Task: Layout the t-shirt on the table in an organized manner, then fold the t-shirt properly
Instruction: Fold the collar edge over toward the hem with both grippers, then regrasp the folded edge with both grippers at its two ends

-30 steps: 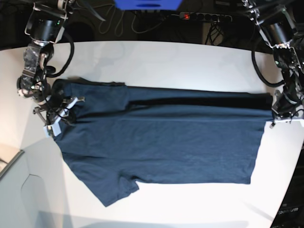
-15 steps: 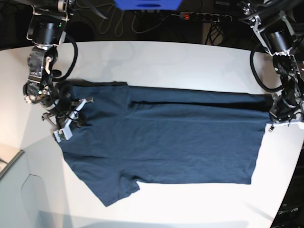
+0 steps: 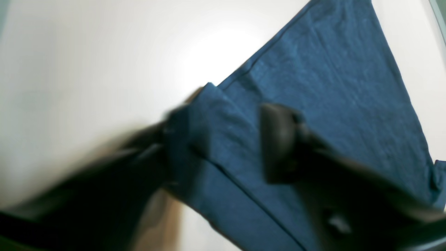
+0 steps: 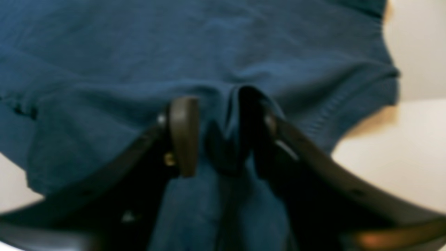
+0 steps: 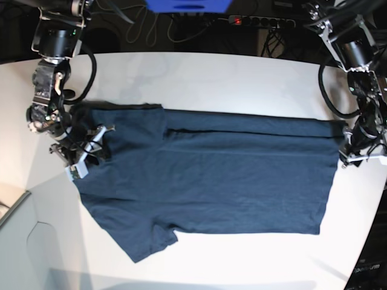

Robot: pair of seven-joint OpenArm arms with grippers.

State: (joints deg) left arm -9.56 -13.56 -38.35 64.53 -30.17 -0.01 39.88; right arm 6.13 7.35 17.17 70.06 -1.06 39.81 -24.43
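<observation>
The dark navy t-shirt (image 5: pixel 230 181) lies spread across the white table (image 5: pixel 230 78), its far strip folded over toward me. My right gripper (image 5: pixel 91 151) is at the shirt's left end. In the right wrist view its fingers (image 4: pixel 183 136) stand apart, and a raised ridge of the t-shirt (image 4: pixel 174 52) sits loosely between them. My left gripper (image 5: pixel 349 154) is at the shirt's right end. The blurred left wrist view shows its jaws apart around the folded corner of the t-shirt (image 3: pixel 331 87), without pinching it.
A power strip (image 5: pixel 260 21) and cables lie beyond the table's far edge, beside a blue object (image 5: pixel 187 5). The table's curved edge runs along the lower left, with a grey surface (image 5: pixel 18 241) past it. White tabletop (image 3: pixel 87 69) shows beside the cloth.
Both grippers were shut on the shirt's folded ends and have now opened. The right gripper shifted slightly inward over the cloth, and the folded strip has settled flatter.
</observation>
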